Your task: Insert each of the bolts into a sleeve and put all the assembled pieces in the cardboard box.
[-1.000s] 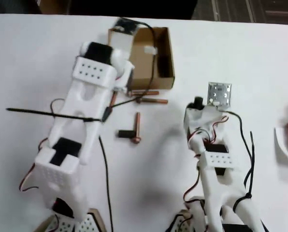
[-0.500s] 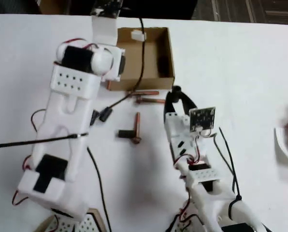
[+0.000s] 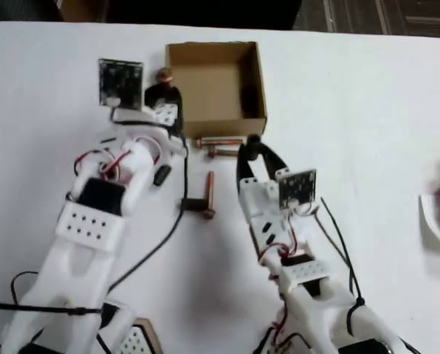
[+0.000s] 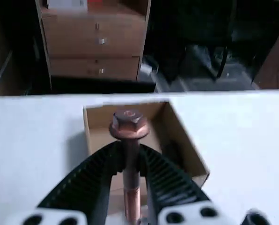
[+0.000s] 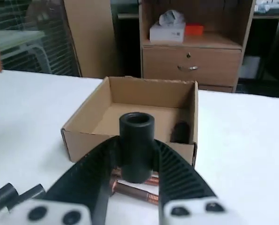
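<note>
Two grippers, we see, each carry a part. The left gripper (image 4: pixel 128 149) clamps a copper bolt (image 4: pixel 128 124) beside the cardboard box's (image 3: pixel 216 127) left wall. Before the box, loose sleeves (image 3: pixel 192 204) and three loose bolts (image 3: pixel 210 188) lie on the table (image 3: pixel 368 110). The right gripper (image 5: pixel 136 146) pinches a black sleeve (image 5: pixel 136 127) near them.

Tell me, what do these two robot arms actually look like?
The left arm and right arm are blocky white plastic with black motors, perforated panels and loose red and black wires. The left gripper and right gripper have black ribbed fingers.
</note>
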{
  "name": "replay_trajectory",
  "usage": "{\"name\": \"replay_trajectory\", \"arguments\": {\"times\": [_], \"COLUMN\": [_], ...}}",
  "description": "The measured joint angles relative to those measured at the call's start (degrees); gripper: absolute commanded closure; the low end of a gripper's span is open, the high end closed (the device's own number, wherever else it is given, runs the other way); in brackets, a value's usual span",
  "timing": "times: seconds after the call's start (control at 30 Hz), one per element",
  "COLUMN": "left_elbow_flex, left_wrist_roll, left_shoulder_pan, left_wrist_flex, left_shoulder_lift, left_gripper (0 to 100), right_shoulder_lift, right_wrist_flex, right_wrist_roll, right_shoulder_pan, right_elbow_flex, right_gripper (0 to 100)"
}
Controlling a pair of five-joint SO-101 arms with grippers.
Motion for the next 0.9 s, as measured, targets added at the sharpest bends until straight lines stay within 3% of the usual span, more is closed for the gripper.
{"name": "replay_trajectory", "arguments": {"times": [0.23,0.53,0.73,0.9], "left_elbow_flex": [0.4,0.4,0.4,0.9], "left_wrist_roll": [0.8,0.8,0.8,0.8], "left_shoulder_pan": [3.6,10.6,14.8,15.0], "left_wrist_flex": [-8.9,-18.7,-20.1,-20.2], "left_shoulder_lift": [-1.1,4.3,9.0,9.8], "left_gripper": [97,97,97,97], "right_shoulder_lift": [1.1,17.6,27.5,30.7], "right_wrist_flex": [-10.7,-23.2,-33.8,-36.8], "right_wrist_roll": [0.0,0.0,0.0,0.0], "right_shoulder_pan": [-0.9,-1.1,-1.1,-1.1], "right_elbow_flex": [3.6,0.4,-1.8,-3.6], "right_gripper": [97.8,97.8,97.8,97.8]}}
